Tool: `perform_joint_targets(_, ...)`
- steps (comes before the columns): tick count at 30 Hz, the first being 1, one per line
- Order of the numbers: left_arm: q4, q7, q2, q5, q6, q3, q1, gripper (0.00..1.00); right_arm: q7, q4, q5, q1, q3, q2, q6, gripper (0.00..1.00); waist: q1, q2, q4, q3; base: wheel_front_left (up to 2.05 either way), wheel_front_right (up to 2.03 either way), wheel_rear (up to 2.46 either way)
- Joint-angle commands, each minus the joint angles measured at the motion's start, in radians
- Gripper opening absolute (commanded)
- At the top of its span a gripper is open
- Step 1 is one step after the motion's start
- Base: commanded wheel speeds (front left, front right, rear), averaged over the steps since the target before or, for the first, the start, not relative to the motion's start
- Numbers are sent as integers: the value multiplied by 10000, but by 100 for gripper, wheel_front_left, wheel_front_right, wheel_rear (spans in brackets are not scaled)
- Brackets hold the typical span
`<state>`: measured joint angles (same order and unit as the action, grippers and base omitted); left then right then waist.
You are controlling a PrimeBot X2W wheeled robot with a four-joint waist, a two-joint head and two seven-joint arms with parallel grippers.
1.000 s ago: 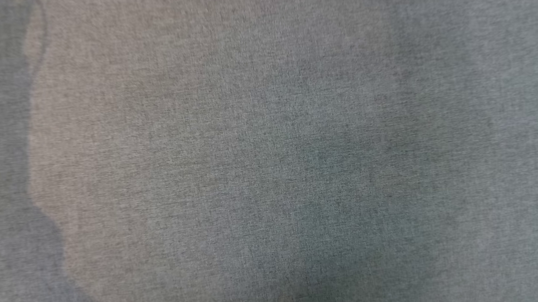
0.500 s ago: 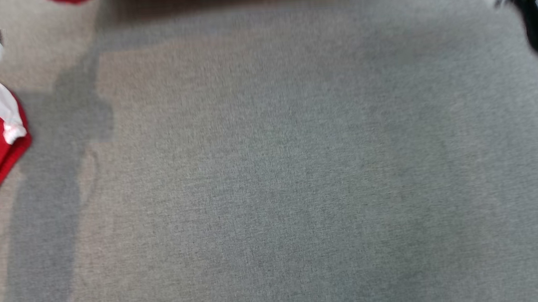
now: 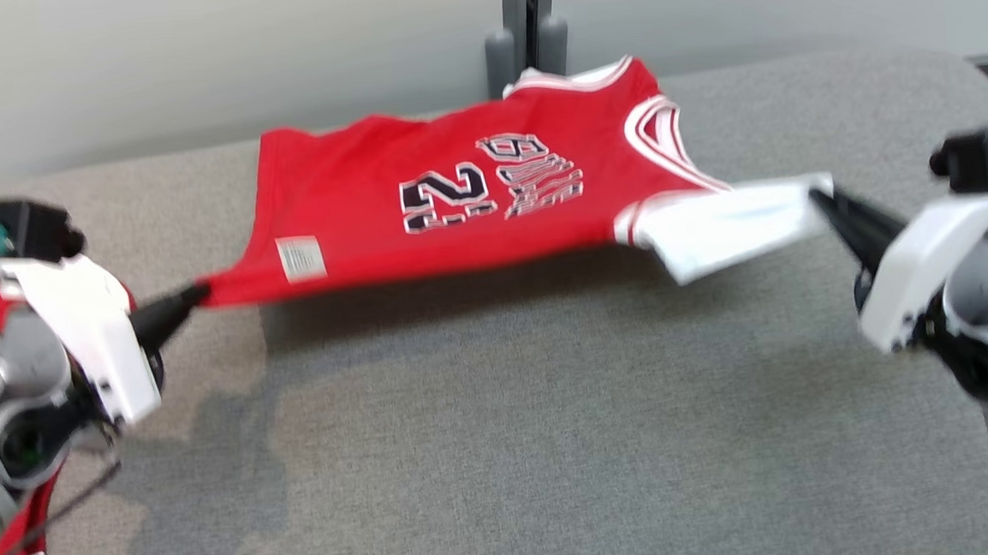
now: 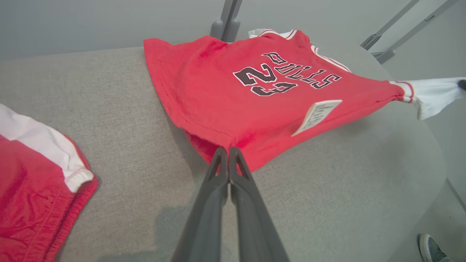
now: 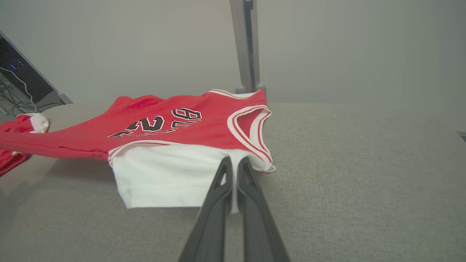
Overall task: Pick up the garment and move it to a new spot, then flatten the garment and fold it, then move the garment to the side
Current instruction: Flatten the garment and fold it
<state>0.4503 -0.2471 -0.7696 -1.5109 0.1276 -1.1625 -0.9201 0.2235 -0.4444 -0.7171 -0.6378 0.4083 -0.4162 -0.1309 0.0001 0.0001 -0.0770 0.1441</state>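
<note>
A red Bulls jersey point(image 3: 455, 203) is held stretched just in front of the grey post point(image 3: 527, 18), above the grey worktop point(image 3: 556, 445). The hem corner is pinched by the pressed-together jaws of the left gripper point(image 3: 195, 294); the white sleeve point(image 3: 731, 220) is pinched by the jaws of the right gripper point(image 3: 817, 196). The two holds are judged to be set well apart so that the cloth is pulled taut and can be laid flat without creases. The long axis runs side to side before the post: hem to the left, neckline to the right, printed face upward. Its near edge is lifted, a shadow being cast beneath. A second red garment point(image 4: 32, 196) lies far left of the post.
</note>
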Motion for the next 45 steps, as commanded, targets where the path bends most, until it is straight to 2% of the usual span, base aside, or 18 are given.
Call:
perform_joint_targets(1,-248,23,-134,-160,-81,-83,431,0,335,343,-142,645,-74,-181,1,0,-1,-1,-64,-507,0,0,0)
perform_joint_targets(7,-1855,86,-927,-172,-499,-493,1713,0,1780,2354,-323,3075,-948,-539,1,0,-1,-1,-102,-868,0,0,0)
perform_joint_targets(12,-3326,184,-1565,-121,-958,-705,2602,0,3130,4256,-250,5121,-1947,-501,1,0,-1,-1,-62,-960,0,0,0)
perform_joint_targets(17,-4619,25,-2165,-83,-1382,-889,3409,0,4634,5849,-89,6954,-2949,-73,-1,0,-1,-1,-66,-940,0,0,0)
perform_joint_targets(23,-5774,-9,-2756,-76,-1765,-959,3997,0,5874,7365,359,8259,-3991,660,-1,0,-1,-1,-31,-871,0,0,0)
perform_joint_targets(29,-6401,94,-3023,-144,-1956,-883,4068,0,6586,8272,685,8508,-4457,1194,-1,0,-1,-1,30,-788,0,0,0)
perform_joint_targets(35,-6348,-169,-2953,-195,-1896,-724,3670,0,7042,8373,758,8062,-4467,1352,-1,0,-1,-1,85,-633,0,0,0)
perform_joint_targets(45,-5054,-1435,-2881,-818,-1150,-71,2263,0,7613,7310,562,6083,-4907,1443,-1,0,-1,-1,189,227,0,0,0)
